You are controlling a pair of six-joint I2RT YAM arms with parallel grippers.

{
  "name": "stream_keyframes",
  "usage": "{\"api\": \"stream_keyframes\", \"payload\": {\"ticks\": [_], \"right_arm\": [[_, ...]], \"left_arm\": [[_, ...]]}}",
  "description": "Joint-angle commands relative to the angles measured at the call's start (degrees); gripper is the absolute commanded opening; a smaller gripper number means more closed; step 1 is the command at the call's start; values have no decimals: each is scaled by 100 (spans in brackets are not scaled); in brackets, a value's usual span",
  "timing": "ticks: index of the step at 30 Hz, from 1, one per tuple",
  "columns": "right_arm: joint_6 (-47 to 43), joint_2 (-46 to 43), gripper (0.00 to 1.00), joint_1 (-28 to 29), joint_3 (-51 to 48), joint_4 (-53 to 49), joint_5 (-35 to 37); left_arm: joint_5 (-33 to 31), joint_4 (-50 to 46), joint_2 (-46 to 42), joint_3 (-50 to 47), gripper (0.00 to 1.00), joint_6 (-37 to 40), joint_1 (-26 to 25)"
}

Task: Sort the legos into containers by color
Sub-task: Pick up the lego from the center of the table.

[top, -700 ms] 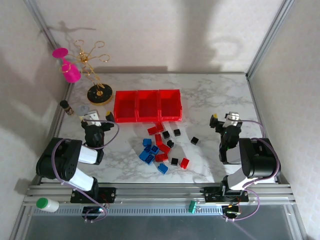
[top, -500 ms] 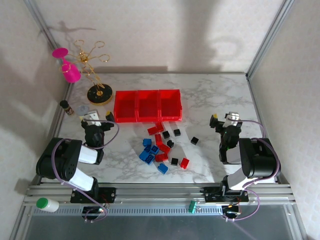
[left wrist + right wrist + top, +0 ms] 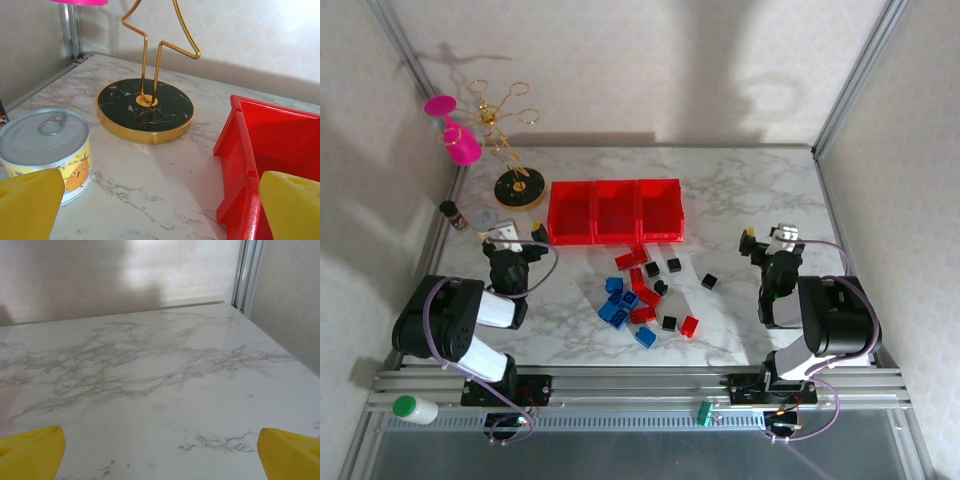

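Red containers (image 3: 617, 212) lie in a left-right row

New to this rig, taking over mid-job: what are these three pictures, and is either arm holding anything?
Two robot arms stand at the table's near edge. One picture looks down on both; the others come from wrist cameras, the yellow shapes being fingers. The left gripper faces a tin can, a gold-rimmed stand and the red containers; the right gripper faces bare marble. Both are open, holding nothing. The legos, red, blue and black, lie loose before the containers.
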Motion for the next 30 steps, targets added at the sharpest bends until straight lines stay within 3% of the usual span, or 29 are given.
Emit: {"api": "stream_keyframes", "payload": {"ticks": [1, 11, 17, 20, 26, 30], "right_arm": [[-74, 13, 99, -3, 91, 211, -63], [-74, 11, 99, 1, 84, 211, -69], [-124, -122, 99, 1, 65, 136, -246], [-127, -335, 99, -7, 46, 17, -229], [143, -1357, 99, -11, 290, -1261, 375], [761, -1660, 99, -54, 952, -2419, 930]], "left_arm": [[95, -5, 3, 85, 99, 73, 53], [91, 25, -2, 79, 99, 74, 54], [-568, -1523, -618, 606, 99, -214, 27], [-518, -2013, -772, 718, 99, -434, 25], [-557, -2577, -1339, 828, 99, -621, 10], [-144, -3110, -1690, 1030, 99, -666, 10]]}}
